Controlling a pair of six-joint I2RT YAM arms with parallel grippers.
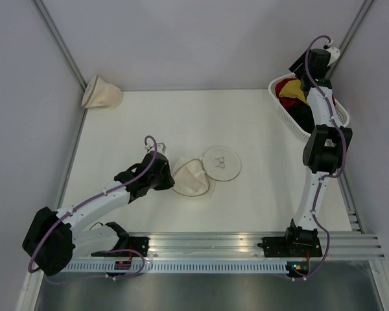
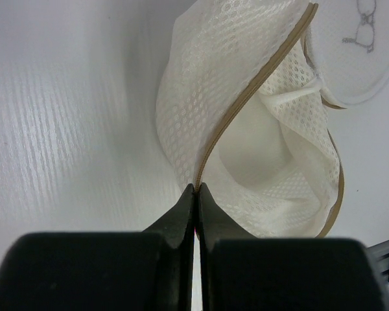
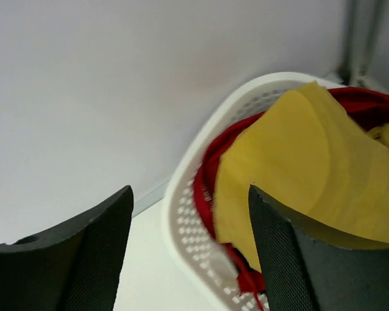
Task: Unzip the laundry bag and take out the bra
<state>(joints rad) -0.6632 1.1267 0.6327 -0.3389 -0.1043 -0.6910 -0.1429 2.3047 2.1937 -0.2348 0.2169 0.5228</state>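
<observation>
The laundry bag [image 1: 194, 178] lies mid-table, unzipped and gaping, its round face with the black spectacles mark [image 1: 222, 162] folded back to the right. In the left wrist view its mesh wall [image 2: 246, 129] and tan zipper edge show, with nothing visible inside. My left gripper [image 1: 170, 178] is shut on the bag's zipper edge at its left rim [image 2: 196, 188]. The mustard-yellow bra [image 1: 292, 91] lies in the white basket [image 1: 282, 111] at the back right. My right gripper [image 1: 299, 70] is open and empty, hovering over the basket's rim beside the bra [image 3: 298, 162]; its jaws [image 3: 189, 194] stand wide apart.
The basket [image 3: 181, 214] also holds a red garment [image 3: 211, 175] and a black garment [image 1: 303, 118]. A cone-shaped cream bag [image 1: 102, 92] lies at the back left corner. Grey walls close the back and sides.
</observation>
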